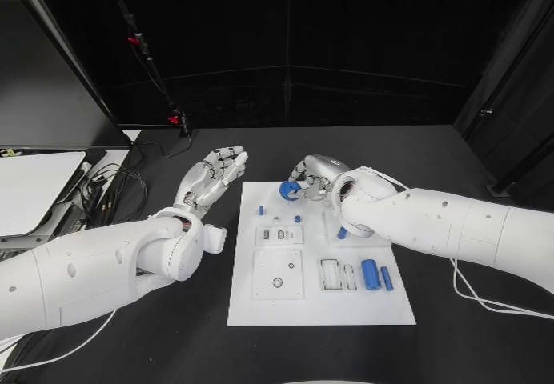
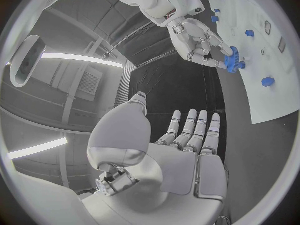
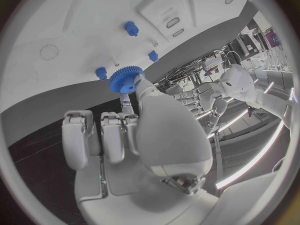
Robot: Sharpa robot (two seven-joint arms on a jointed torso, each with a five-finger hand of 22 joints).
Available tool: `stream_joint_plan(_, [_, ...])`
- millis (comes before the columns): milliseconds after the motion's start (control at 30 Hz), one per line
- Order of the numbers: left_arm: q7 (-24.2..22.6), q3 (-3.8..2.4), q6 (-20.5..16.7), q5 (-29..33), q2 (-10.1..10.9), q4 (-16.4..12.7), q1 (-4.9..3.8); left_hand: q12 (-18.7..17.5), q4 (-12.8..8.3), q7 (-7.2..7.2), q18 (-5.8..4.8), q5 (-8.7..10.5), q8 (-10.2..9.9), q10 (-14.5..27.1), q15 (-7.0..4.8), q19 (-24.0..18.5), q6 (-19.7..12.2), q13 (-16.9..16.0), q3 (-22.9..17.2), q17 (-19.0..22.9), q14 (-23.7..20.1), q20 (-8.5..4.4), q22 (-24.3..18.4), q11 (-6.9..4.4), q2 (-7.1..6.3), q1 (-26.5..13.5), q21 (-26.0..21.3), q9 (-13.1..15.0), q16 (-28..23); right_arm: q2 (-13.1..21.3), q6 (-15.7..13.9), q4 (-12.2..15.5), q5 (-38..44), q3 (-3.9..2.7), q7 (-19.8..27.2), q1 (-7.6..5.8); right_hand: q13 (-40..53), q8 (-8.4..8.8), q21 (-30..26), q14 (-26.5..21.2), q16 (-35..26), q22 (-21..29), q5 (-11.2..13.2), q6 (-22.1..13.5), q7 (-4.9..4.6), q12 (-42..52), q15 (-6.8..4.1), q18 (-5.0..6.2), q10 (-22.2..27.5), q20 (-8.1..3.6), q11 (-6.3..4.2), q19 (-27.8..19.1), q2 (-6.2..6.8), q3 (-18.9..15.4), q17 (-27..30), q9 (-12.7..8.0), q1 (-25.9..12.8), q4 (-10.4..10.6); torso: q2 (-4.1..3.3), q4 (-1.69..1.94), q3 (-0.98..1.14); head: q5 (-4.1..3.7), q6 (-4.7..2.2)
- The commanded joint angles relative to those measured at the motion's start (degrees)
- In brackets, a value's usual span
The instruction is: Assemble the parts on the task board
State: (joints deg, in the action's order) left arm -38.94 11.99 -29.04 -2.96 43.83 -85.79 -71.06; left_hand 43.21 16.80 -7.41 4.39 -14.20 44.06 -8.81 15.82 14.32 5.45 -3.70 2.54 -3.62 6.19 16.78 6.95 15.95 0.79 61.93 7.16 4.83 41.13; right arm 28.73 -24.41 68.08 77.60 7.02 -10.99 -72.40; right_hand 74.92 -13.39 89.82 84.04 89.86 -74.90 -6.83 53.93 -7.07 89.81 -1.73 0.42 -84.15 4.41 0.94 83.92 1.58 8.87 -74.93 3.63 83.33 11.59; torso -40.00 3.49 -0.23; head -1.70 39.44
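The white task board [image 1: 318, 308] lies in the middle of the black table. My right hand [image 1: 320, 181] hovers over the board's far edge and pinches a blue gear [image 1: 290, 190] between thumb and a finger. In the right wrist view the gear [image 3: 126, 80] sits at the fingertips of the right hand [image 3: 137, 135], just above the board [image 3: 62, 25] and close to a small blue peg [image 3: 101, 73]. My left hand [image 1: 214, 180] is open and flat, fingers stretched out, beside the board's far left corner and holding nothing. From the left wrist view, the left hand [image 2: 187, 145] faces the gear [image 2: 235, 60].
Small blue pegs [image 1: 261, 210] [image 1: 297, 218] [image 1: 342, 233] stand on the board's far half. A blue cylinder [image 1: 371, 274] and a thinner blue pin [image 1: 387, 278] lie near its right edge. A white device [image 1: 34, 188] and cables [image 1: 115, 188] lie at the table's left.
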Motion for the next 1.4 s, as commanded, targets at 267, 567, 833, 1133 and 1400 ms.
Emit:
stream_joint_plan(267, [-14.4, -0.05, 0.5, -0.4, 0.2, -0.3, -0.11, 0.2, 0.0, -9.83, -0.45, -0.32, 0.4, -0.4, 0.11, -0.4, 0.5, -0.1, -0.3, -0.1, 0.5, 0.03, 0.0, -0.15, 0.61, 0.1, 0.2, -0.1, 0.1, -2.2, 4.0, -2.6, 3.5, -0.03, -1.7, 0.28, 15.1, 0.90, 0.2, 6.0, 0.1, -15.1, -0.1, 2.6, 2.17, 0.2, 0.36, -0.42, -5.9, 0.52, 0.44, 6.1, 0.08, -0.2, -15.1, 0.1, 0.5, -0.6, 0.04, -0.02, 0.01, 0.09, 0.29])
stream_joint_plan(567, [-14.3, -0.05, 0.5, -0.4, 0.2, -0.3, -0.11, 0.2, 0.0, -9.83, -0.45, -0.32, 0.4, -0.4, 0.11, -0.4, 0.5, -0.1, -0.3, -0.1, 0.5, 0.03, 0.0, -0.15, 0.61, 0.1, 0.2, -0.1, 0.1, -3.8, 5.1, -4.7, 4.4, -0.02, -2.3, 0.59, 15.1, 1.07, 0.2, 6.0, 0.1, -15.1, 0.0, 2.5, 2.12, 0.2, 0.38, -0.42, -5.9, 0.54, 0.48, 6.1, 0.12, -0.2, -15.1, 0.1, 0.5, -0.6, 0.07, -0.07, -0.04, 0.02, 0.45])
stream_joint_plan(833, [-14.2, -0.05, 0.5, -0.4, 0.1, -0.2, -0.11, 0.2, 0.0, -9.83, -0.45, -0.34, 0.3, -0.4, 0.11, -0.4, 0.6, 0.0, -0.3, -0.1, 0.5, 0.03, 0.0, -0.16, 0.78, 0.2, 0.2, -0.1, 0.1, -4.7, 6.6, -6.1, 5.3, -0.02, -3.6, 0.71, 15.1, 1.43, 0.2, 6.0, 0.1, -15.1, 0.1, 2.5, 2.05, 0.2, 0.44, -0.42, -5.9, 0.59, 0.56, 6.1, 0.14, -0.2, -15.1, 0.1, 0.4, -0.7, 0.08, -0.06, -0.02, -0.27, 0.45])
stream_joint_plan(1133, [-14.2, -0.05, 0.5, -0.4, 0.1, -0.2, -0.11, 0.2, 0.0, -9.83, -0.45, -0.35, 0.4, -0.4, 0.11, -0.4, 0.6, 0.0, -0.3, -0.1, 0.5, 0.03, 0.0, -0.16, 0.81, 0.2, 0.2, -0.1, 0.1, -5.2, 7.5, -6.8, 5.7, -0.02, -4.3, 0.82, 15.1, 1.58, 0.2, 6.0, 0.1, -15.1, 0.2, 2.4, 2.03, 0.2, 0.46, -0.42, -5.9, 0.61, 0.57, 6.1, 0.13, -0.2, -15.1, 0.1, 0.4, -0.7, 0.05, -0.05, 0.01, -0.40, 0.36])
stream_joint_plan(1400, [-14.2, -0.05, 0.6, -0.4, 0.1, -0.2, -0.11, 0.3, 0.0, -9.83, -0.46, -0.36, 0.4, -0.4, 0.11, -0.4, 0.7, 0.0, -0.3, -0.1, 0.5, 0.03, 0.0, -0.16, 0.92, 0.2, 0.2, -0.2, 0.2, -5.5, 8.6, -7.0, 5.8, -0.02, -4.9, 0.87, 15.1, 2.20, 0.2, 6.0, 0.1, -15.1, 0.3, 2.2, 2.02, 0.2, 0.52, -0.42, -5.9, 0.69, 0.60, 6.1, 0.11, -0.3, -15.1, 0.0, 0.2, -0.7, 0.09, -0.03, 0.01, -0.46, 0.39])
